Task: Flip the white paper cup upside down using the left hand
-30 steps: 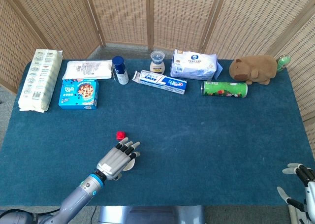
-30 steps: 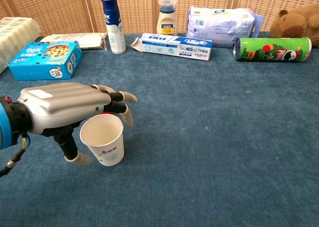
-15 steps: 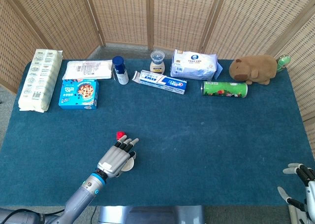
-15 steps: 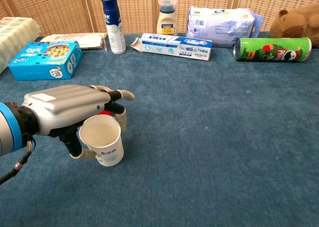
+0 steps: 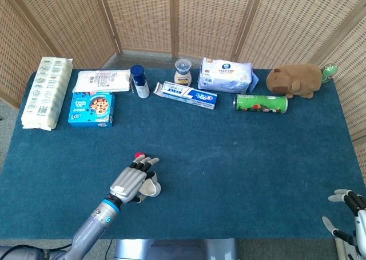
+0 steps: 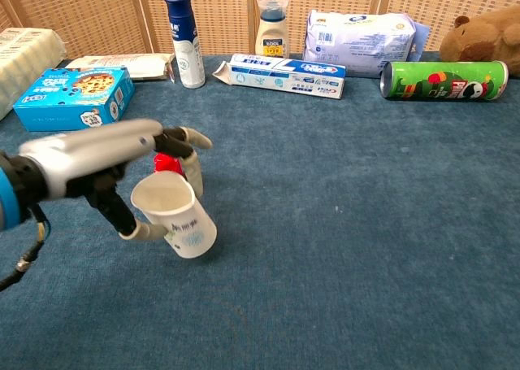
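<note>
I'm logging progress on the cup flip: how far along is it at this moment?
Done: the left hand grips the white paper cup. In hand: the cup is tilted, mouth toward the chest camera and base swung out, apparently lifted off the blue table. Left: finish the turn and set it mouth-down. The right hand sits idle at the table's edge.

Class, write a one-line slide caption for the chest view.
Left hand grips the tilted white paper cup above the blue tabletop.
</note>
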Controlling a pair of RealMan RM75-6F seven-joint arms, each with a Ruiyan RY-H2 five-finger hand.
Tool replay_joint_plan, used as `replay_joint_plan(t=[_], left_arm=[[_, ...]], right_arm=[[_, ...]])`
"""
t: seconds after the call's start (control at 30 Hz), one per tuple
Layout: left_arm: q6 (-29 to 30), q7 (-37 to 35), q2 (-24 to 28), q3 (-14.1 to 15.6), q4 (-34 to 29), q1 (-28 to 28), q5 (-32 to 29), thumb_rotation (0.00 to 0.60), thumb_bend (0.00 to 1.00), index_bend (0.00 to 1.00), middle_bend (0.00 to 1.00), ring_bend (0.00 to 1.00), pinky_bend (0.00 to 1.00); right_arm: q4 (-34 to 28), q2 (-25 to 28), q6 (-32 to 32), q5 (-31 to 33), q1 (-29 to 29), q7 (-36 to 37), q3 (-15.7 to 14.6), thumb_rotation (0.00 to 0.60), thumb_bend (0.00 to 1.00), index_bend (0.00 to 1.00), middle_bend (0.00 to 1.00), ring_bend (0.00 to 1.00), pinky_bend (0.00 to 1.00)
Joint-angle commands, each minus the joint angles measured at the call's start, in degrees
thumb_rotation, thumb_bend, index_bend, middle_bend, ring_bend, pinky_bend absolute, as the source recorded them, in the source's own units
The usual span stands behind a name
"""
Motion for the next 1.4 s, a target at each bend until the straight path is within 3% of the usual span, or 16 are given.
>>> replay_joint_plan(t=[0.03, 0.2, 0.4, 0.7, 0.93, 1.3, 1.4], left_arm=[[-3.5, -20.9, 5.7, -3.3, -1.1, 3.9, 2.9, 0.590, 0.28, 0.44, 0.09, 0.00, 0.00], [-8.4, -40.3, 10.1, -5.4, 0.8, 6.5, 6.0, 0.587, 0.28, 0.44, 0.09, 0.00, 0.00], [-13.0, -59.9, 14.3, -5.3, 4.0, 9.1, 12.0, 0.587, 0.27, 0.44, 0.09, 0.00, 0.00], [-15.6, -80.7, 18.4, -5.1, 8.4, 11.1, 18.9, 0.592, 0.26, 0.44, 0.09, 0.00, 0.00], [-15.1, -86.9, 20.5, -3.2, 11.2, 12.0, 22.6, 0.591, 0.26, 0.44, 0.09, 0.00, 0.00], [-14.2, -86.8, 21.4, -1.3, 14.4, 12.2, 23.3, 0.584, 0.26, 0.44, 0.09, 0.00, 0.00], [-14.1, -86.0, 21.3, -1.0, 14.9, 12.1, 23.1, 0.579, 0.25, 0.38, 0.09, 0.00, 0.00]], right_arm=[[0.0, -0.1, -0.2, -0.1, 0.2, 0.2, 0.1, 0.600, 0.25, 0.41, 0.33, 0.31, 0.37], [0.2, -0.6, -1.0, -0.2, 0.8, 0.2, 0.4, 0.600, 0.25, 0.41, 0.33, 0.31, 0.37], [0.1, -1.1, -2.0, -0.5, 1.5, -0.3, 0.5, 0.600, 0.25, 0.41, 0.33, 0.31, 0.37], [0.2, -1.2, -1.9, -0.5, 1.5, -0.2, 0.6, 0.600, 0.25, 0.41, 0.33, 0.31, 0.37], [0.6, -1.6, -2.5, -0.5, 1.9, 0.0, 0.6, 0.600, 0.25, 0.41, 0.33, 0.31, 0.37], [0.7, -2.2, -3.2, -0.2, 2.4, -0.1, 0.8, 0.600, 0.25, 0.41, 0.33, 0.31, 0.37], [0.8, -2.3, -3.4, -0.1, 2.5, -0.1, 0.9, 0.600, 0.25, 0.41, 0.33, 0.31, 0.37]])
